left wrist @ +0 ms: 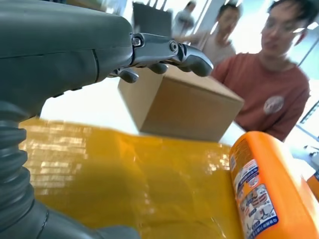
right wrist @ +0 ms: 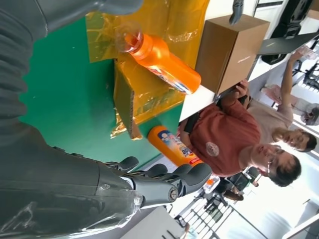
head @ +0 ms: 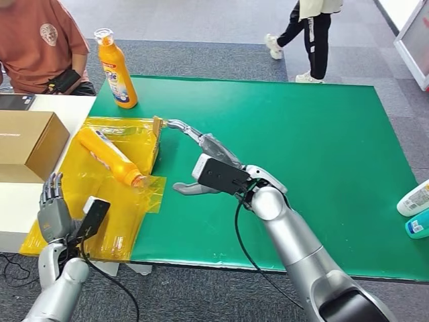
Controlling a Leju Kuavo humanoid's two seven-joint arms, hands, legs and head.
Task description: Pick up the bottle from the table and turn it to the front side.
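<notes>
An orange bottle [head: 108,155] lies on its side on yellow film [head: 101,215], its clear cap toward the green mat; it shows too in the left wrist view [left wrist: 270,189] and the right wrist view [right wrist: 165,59]. A second orange bottle [head: 117,70] stands upright at the mat's far left corner [right wrist: 171,147]. My right hand [head: 212,157] hovers over the mat just right of the lying bottle's cap, fingers stretched out, thumb apart, holding nothing [right wrist: 112,189]. My left hand [head: 50,208] is raised at the film's near left, fingers spread and empty [left wrist: 112,55].
A film-wrapped cardboard flap [head: 157,137] stands between my right hand and the lying bottle. A cardboard box [head: 27,141] sits on the white table at left, with a seated person [head: 40,40] behind. Two bottles [head: 415,201] stand at the green mat's [head: 303,147] right edge.
</notes>
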